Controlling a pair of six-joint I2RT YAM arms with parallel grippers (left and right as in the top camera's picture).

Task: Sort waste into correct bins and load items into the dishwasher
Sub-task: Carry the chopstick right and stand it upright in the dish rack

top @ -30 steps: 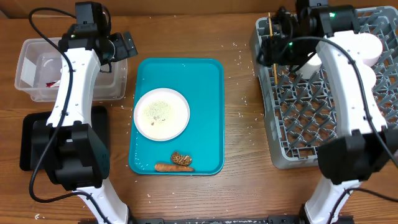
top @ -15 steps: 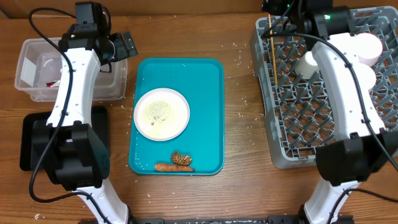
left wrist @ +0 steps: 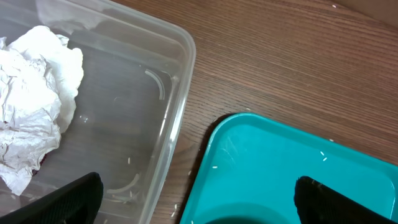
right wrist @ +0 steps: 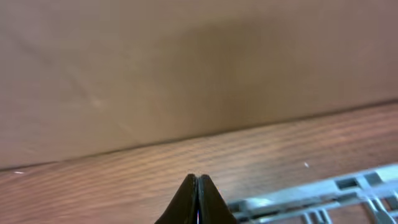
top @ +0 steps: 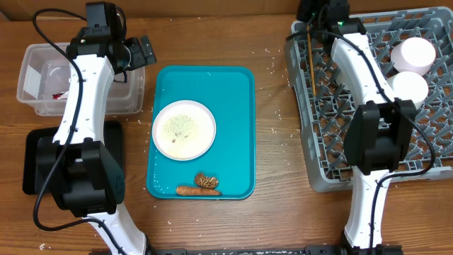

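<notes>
Thin wooden chopsticks (top: 312, 60) lie along the left side of the grey dish rack (top: 340, 142), with two white cups (top: 414, 55) at its back right. My right gripper (top: 311, 10) hangs shut and empty over the rack's back left corner; its closed tips (right wrist: 197, 182) show above bare wood. My left gripper (top: 147, 51) is open and empty between the clear tub (top: 42, 106) and the teal tray (top: 241, 127). The tub holds crumpled tissue (left wrist: 31, 118) and a red wrapper (top: 60, 94). On the tray sit a white plate (top: 184, 129) with rice, a carrot piece (top: 190, 190) and a brown lump (top: 207, 180).
A black tray (top: 32, 159) lies in front of the tub, mostly hidden by my left arm. Rice grains are scattered on the wood around the teal tray. A rack edge (right wrist: 323, 193) shows in the right wrist view, with a brown wall behind.
My right gripper has closed and swung from the rack's left side to its back left corner. The chopsticks stay lying in the rack. The left arm has not moved.
</notes>
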